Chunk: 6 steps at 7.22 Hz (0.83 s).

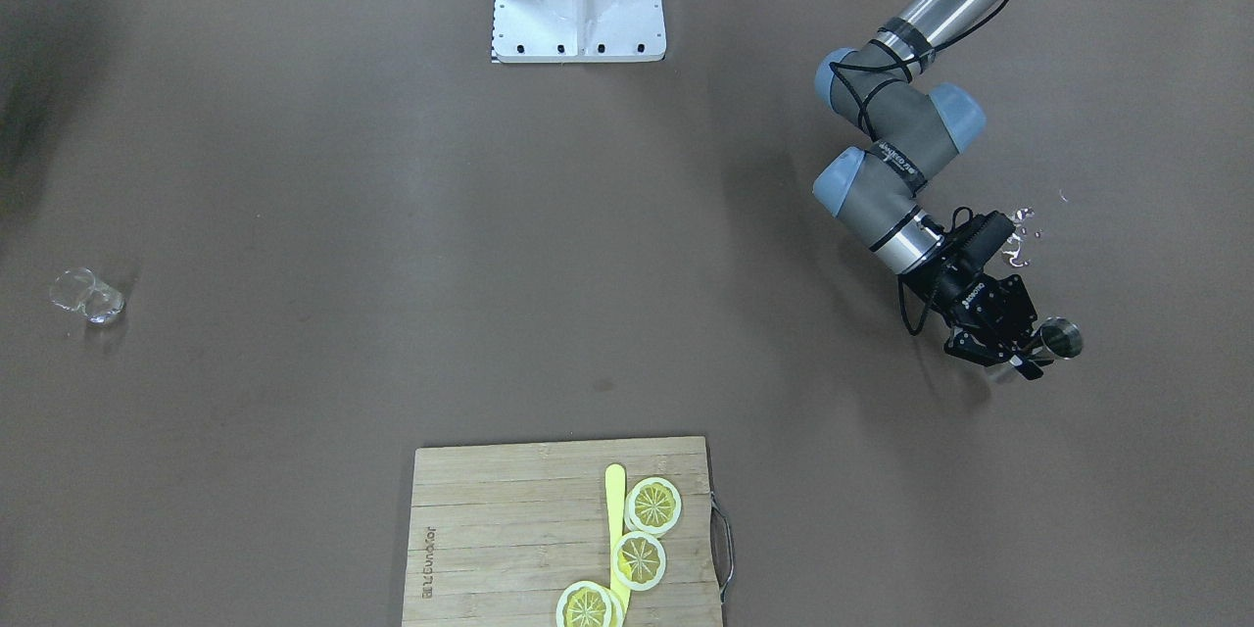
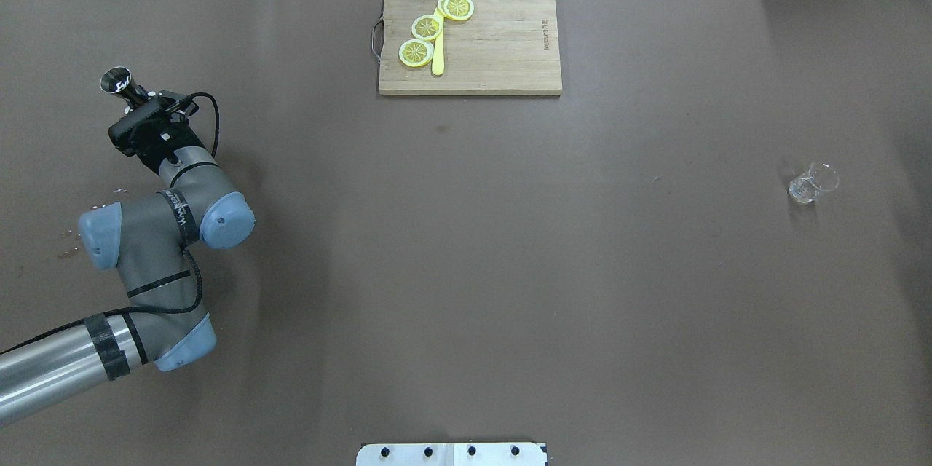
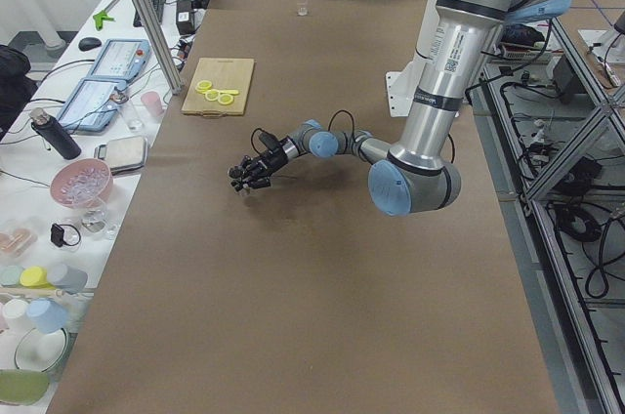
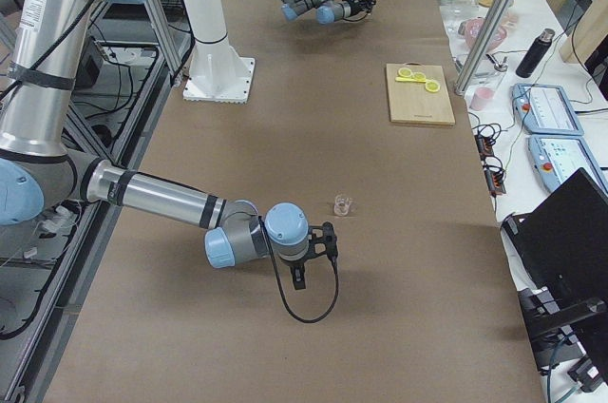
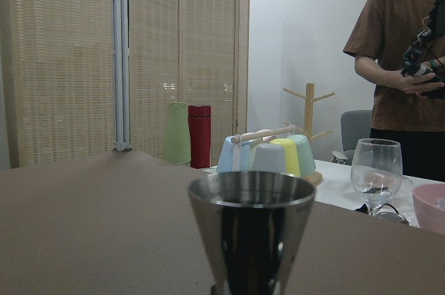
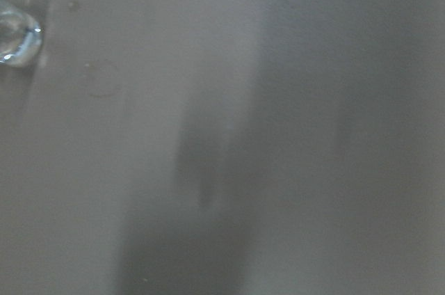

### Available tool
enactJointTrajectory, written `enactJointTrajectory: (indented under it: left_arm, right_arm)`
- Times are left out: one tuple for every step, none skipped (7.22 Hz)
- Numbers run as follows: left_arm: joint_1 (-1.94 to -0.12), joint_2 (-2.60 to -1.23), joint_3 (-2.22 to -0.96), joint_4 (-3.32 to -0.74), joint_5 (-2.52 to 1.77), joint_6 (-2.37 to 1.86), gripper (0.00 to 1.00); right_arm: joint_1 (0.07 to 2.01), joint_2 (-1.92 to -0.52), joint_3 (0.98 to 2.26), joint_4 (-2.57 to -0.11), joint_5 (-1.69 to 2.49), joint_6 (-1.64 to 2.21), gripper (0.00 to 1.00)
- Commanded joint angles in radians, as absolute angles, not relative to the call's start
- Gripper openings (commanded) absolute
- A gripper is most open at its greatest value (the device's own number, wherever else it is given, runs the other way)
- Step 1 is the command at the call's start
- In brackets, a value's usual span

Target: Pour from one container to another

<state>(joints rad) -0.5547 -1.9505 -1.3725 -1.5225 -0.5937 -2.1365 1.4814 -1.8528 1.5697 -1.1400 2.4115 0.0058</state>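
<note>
left tool clamped on the steel jigger, held upright near the table's left end.
carry it level to the small glass, well apart toward the right end, then tip slowly; right tool's state: open, empty.

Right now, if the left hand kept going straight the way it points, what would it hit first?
Probably nothing on the table: the left hand, holding a metal cup, points across bare surface. Past the edge stand mugs and a wine glass, depth unclear.
</note>
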Motion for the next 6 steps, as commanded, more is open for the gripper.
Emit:
enactJointTrajectory:
  left_arm:
    - [-0.545,-1.951,-1.373,-1.519,-0.592,-2.138,0.11]
    - [-0.545,-1.951,-1.371,-1.517,-0.592,-2.141,0.17]
    - [-0.542,-1.951,-1.371,-1.513,-0.592,-2.141,0.2]
    - [-0.541,-1.951,-1.371,-1.513,-0.594,-2.141,0.21]
    - [-0.541,-1.951,-1.371,-1.513,-0.594,-2.141,0.26]
    - [-0.541,-1.951,-1.371,-1.513,-0.594,-2.14,0.33]
  right_arm:
    - [1.589,-1.777,1.574,-1.465,2.241,-0.193,1.0]
    - [1.594,-1.72,1.595,-1.614,2.226,-0.193,1.0]
    - [1.594,-1.625,1.6,-1.725,2.224,-0.193,1.0]
    - [1.592,-1.573,1.601,-1.753,2.241,-0.192,1.0]
    - [1.594,-1.589,1.629,-1.749,2.311,-0.187,1.0]
    - [1.594,-1.6,1.661,-1.746,2.331,-0.187,1.0]
